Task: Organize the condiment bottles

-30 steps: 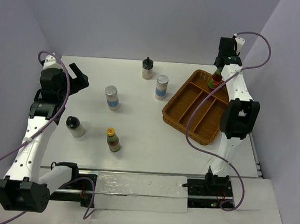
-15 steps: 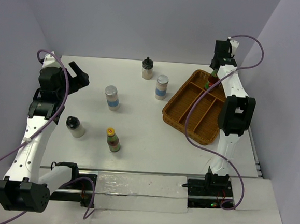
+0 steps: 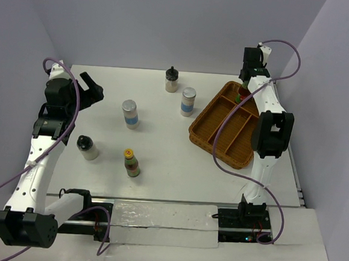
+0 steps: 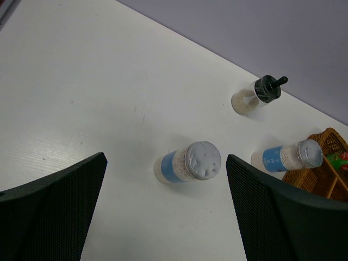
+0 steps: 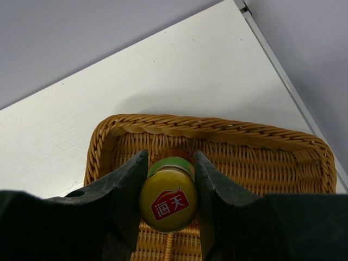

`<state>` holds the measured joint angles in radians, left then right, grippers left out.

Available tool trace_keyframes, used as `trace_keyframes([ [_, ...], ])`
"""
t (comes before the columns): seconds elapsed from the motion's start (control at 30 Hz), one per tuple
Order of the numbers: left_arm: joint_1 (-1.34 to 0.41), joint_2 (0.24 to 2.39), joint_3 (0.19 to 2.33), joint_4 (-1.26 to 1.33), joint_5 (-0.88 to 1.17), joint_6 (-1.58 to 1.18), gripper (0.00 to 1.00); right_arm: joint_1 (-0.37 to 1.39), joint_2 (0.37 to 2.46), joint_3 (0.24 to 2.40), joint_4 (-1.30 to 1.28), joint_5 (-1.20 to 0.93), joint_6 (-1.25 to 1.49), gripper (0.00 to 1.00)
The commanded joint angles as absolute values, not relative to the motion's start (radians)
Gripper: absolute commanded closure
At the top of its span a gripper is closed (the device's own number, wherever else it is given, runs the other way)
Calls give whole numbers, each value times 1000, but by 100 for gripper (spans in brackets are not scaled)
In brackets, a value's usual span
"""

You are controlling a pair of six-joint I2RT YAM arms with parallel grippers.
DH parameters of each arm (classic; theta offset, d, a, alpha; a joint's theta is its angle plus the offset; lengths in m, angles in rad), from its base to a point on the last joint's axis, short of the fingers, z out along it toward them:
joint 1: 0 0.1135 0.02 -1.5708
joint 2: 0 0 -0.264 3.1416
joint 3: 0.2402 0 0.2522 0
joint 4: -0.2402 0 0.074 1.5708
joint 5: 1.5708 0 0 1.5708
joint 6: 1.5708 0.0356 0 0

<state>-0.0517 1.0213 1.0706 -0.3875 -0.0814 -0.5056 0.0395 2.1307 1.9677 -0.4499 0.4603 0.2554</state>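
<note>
My right gripper [image 3: 246, 83] [image 5: 169, 179] is shut on a slim dark yellow-capped bottle [image 5: 168, 202] [image 3: 243, 91], held upright over the far corner compartment of the wicker basket [image 3: 222, 134] [image 5: 217, 133]. I cannot tell whether it touches the basket floor. My left gripper [image 3: 90, 90] [image 4: 166, 217] is open and empty above the table's left side. On the table stand two silver-lidded blue-banded bottles [image 3: 130, 113] [image 3: 188, 101], two squat black-capped bottles [image 3: 172, 80] [image 3: 87, 148] and a second yellow-capped bottle [image 3: 132, 163]. The left wrist view shows both silver-lidded bottles [image 4: 190, 162] [image 4: 288, 157] and one black-capped bottle [image 4: 258, 93].
The basket has several long compartments and sits angled at the right of the table. Walls close in the table at the back and on both sides. A metal rail [image 3: 155, 217] runs along the near edge between the arm bases.
My right gripper has moved the yellow-capped bottle slightly down and leftward, at the basket's far corner. The left arm and the table bottles have not moved.
</note>
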Motion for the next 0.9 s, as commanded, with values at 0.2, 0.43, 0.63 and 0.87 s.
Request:
trace_keyframes([
  [0.2,-57,992,1086,-387,-78,-509,1,52,2112,1956,-399,447,270,49],
  [0.43,-57,980,1085,-393,-79,-509,0,57,2100,1958,-399,430,270,17],
  [0.63,-57,978,1089,-403,-55,-520,0,60,2114,2055,-483,433,270,0],
  [0.87,-57,985,1117,-435,-41,-530,1,92,2000,2116,-539,465,270,0],
])
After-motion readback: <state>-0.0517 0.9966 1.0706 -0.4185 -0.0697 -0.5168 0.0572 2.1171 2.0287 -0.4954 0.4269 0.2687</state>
